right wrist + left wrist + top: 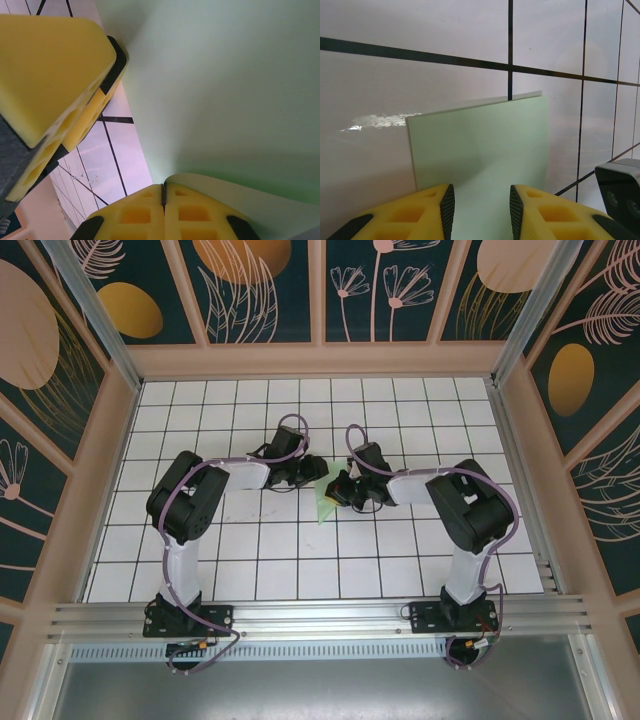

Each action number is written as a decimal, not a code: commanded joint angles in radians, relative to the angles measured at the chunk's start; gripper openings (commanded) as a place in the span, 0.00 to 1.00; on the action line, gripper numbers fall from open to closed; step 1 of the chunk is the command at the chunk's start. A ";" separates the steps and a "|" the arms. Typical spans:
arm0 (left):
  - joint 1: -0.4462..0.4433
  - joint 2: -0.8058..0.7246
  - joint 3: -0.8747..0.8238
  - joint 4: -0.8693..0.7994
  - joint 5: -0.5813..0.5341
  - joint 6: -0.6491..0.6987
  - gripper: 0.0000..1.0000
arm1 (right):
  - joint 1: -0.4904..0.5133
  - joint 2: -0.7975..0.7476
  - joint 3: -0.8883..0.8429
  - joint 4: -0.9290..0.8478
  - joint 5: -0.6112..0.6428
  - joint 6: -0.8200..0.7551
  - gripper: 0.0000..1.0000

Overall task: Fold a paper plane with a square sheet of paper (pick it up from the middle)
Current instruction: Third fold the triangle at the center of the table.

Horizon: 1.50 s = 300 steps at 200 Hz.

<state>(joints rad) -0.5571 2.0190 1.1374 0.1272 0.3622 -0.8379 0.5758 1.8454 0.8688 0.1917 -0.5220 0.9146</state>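
The pale green sheet of paper [324, 506] hangs folded between the two grippers over the middle of the tiled table [280, 550]. I cannot tell whether it has a plane's shape. My right gripper [163, 187] is shut, and a curl of the paper [225, 90] comes out of its seam over the right finger. The jaws of my left gripper [481, 192] stand apart, and the paper [480, 140] runs between them and out ahead. In the top view the left gripper [314, 471] and the right gripper [341, 488] nearly touch.
A yellow finger of the left gripper [55, 65] looms close at the upper left of the right wrist view. The right wrist's camera housing [620, 192] sits at the lower right of the left wrist view. Patterned walls [320, 360] stand at the back and sides of the table.
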 commanded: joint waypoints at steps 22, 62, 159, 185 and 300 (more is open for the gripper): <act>0.003 0.036 0.009 -0.042 0.017 0.022 0.38 | 0.005 0.024 0.032 -0.014 -0.009 -0.056 0.03; 0.003 0.036 0.005 -0.042 0.018 0.022 0.38 | 0.006 0.037 0.047 -0.043 -0.010 -0.093 0.03; 0.002 0.035 0.005 -0.040 0.023 0.021 0.38 | 0.006 0.050 0.057 -0.083 -0.001 -0.134 0.03; 0.002 0.034 0.002 -0.040 0.023 0.022 0.39 | 0.006 0.055 0.059 -0.086 -0.001 -0.136 0.03; 0.022 -0.038 0.020 -0.031 0.026 -0.003 0.40 | 0.006 0.071 0.059 -0.126 0.005 -0.167 0.23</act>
<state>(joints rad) -0.5526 2.0186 1.1393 0.1261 0.3702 -0.8387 0.5762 1.8862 0.9245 0.1238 -0.5388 0.7841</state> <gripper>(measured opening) 0.393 0.202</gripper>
